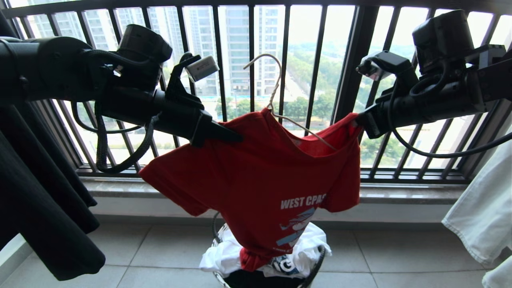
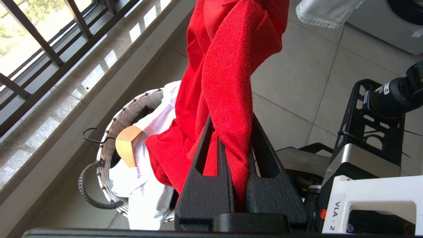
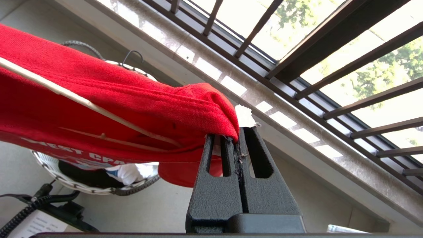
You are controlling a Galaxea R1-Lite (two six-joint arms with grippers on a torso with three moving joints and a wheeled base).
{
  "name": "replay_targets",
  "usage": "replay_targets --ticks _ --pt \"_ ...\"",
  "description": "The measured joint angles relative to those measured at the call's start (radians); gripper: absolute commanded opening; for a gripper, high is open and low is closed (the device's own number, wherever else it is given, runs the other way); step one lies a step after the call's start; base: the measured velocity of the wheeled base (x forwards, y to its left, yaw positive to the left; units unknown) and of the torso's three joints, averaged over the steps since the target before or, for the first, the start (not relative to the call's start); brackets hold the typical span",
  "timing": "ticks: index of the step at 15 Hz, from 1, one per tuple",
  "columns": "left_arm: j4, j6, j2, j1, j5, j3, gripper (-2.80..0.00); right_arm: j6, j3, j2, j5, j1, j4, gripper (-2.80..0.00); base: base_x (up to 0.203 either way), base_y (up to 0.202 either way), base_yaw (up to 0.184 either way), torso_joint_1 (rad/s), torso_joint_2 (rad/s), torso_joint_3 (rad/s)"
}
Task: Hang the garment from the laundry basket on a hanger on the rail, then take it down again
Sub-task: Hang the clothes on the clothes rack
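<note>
The dark barred window railing (image 1: 256, 80) fills the upper frame of the head view. Below it, at centre, the red T-shirt (image 1: 264, 176) hangs stretched between both arms, its hem trailing into the laundry basket (image 1: 312, 272) at bottom centre. The left gripper (image 1: 234, 136), centre-left, has its jaws pinching one shoulder fold; the right gripper (image 1: 360, 120), centre-right, has jaws pressed together on the other shoulder's cloth. The white wire hanger (image 1: 276, 92) rises from the collar, its hook free.

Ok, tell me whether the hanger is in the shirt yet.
Partly in: the hanger enters the red T-shirt's collar, its hook free above.
</note>
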Motion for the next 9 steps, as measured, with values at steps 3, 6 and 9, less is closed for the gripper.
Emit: replay_targets --ticks 3,6,9 --pt "-0.001 0.0 -0.007 0.004 0.0 0.001 -2.8 -0.009 0.019 0.002 0.0 -0.002 0.0 -2.8 0.0 0.0 0.0 0.0 0.0 0.0" --pt "-0.023 -0.002 -0.007 0.008 0.0 0.001 -2.8 -0.014 0.023 0.005 0.001 0.007 0.0 -2.8 0.0 0.0 0.0 0.0 0.0 0.0" --pt "-0.037 -0.005 0.003 0.008 0.0 0.003 -2.8 -0.014 0.023 0.0 0.001 0.043 0.001 -2.8 0.0 0.0 0.0 0.0 0.0 0.0"
